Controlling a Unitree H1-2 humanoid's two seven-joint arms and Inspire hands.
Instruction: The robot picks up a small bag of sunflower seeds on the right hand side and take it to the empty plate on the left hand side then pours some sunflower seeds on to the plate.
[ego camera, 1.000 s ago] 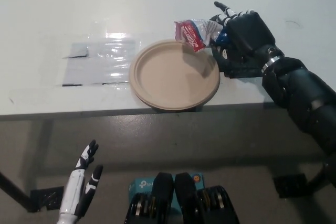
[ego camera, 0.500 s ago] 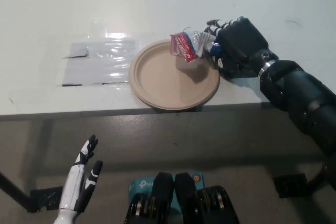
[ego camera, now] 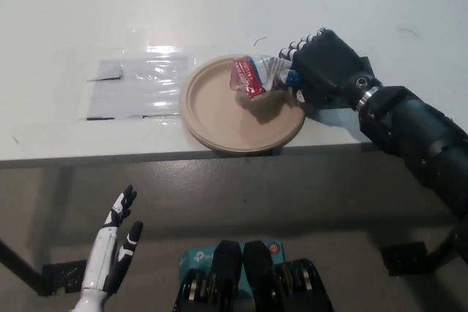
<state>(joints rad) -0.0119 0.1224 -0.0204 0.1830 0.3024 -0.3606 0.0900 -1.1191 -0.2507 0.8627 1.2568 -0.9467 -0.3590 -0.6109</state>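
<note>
Gripping the bag (ego camera: 254, 74) in my right hand (ego camera: 325, 63), I see it jutting left over the plate's (ego camera: 219, 118) far right edge; left hand (ego camera: 117, 250) rests low, fingers spread.

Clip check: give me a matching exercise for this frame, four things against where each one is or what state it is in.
Things:
1. bag
2. plate
3. left hand
4. right hand

Places or states:
A. open, resting low, below the table edge
B. on the table, no seeds in it
C. shut on the bag
D. held over the plate's far right rim

Pairs: 1-D, 2-B, 3-A, 4-C
</note>
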